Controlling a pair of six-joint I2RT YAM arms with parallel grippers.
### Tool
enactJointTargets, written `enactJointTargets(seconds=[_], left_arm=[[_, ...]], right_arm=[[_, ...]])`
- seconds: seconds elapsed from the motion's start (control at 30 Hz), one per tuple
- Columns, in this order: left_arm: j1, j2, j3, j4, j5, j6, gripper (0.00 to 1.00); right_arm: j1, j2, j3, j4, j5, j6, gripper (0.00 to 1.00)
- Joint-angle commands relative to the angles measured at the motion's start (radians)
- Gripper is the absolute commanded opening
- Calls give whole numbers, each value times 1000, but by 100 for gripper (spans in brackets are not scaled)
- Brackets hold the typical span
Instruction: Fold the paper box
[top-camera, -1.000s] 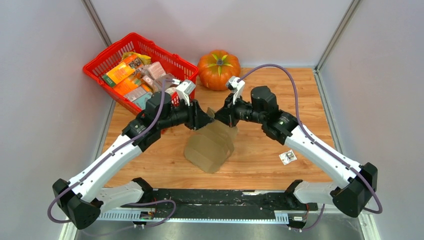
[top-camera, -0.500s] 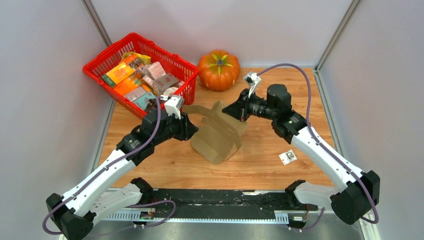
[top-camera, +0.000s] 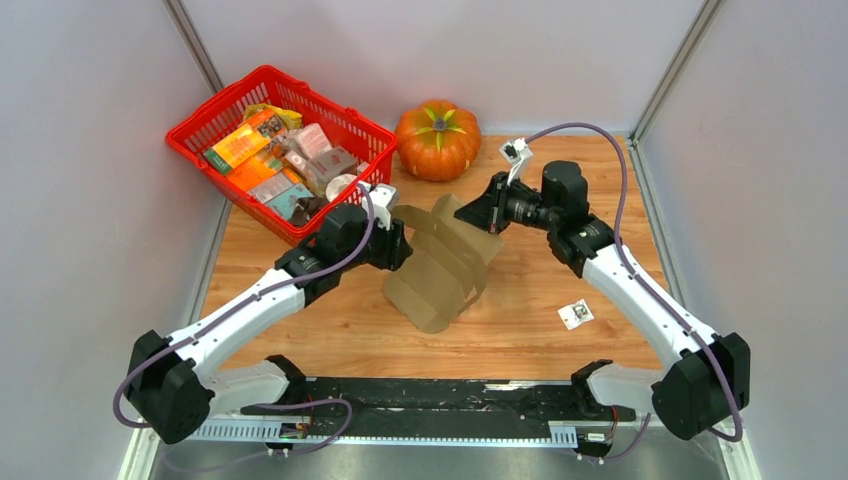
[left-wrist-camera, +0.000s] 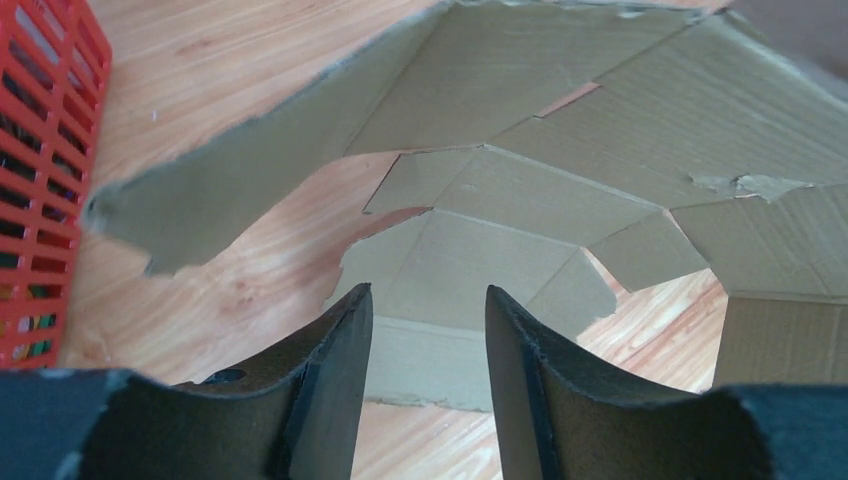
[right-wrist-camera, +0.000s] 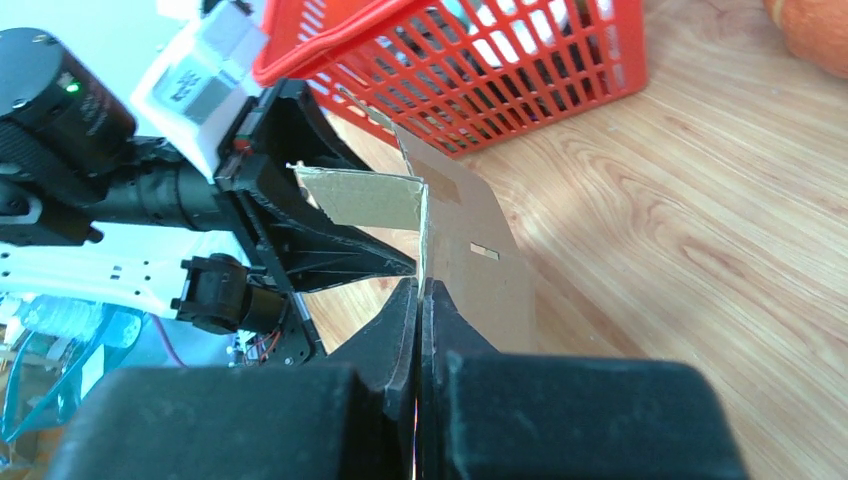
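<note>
Left claw (left-wrist-camera: 428, 292): partly open, holding nothing.
Right claw (right-wrist-camera: 421, 287): pinched tight on a paper box (top-camera: 437, 275) flap.
Place: paper box between both claws.

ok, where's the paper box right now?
Top view, mid-table: the paper box sits between both arms, nearer than the pumpkin. The right gripper pinches its far edge; the left gripper is open beside it.
</note>
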Motion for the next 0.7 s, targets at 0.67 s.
enactJointTargets(seconds=[0.67], left_arm=[[-2,563,364,56,186,33,51]], right_arm=[[-206,233,-72,-29,158,-154,0]])
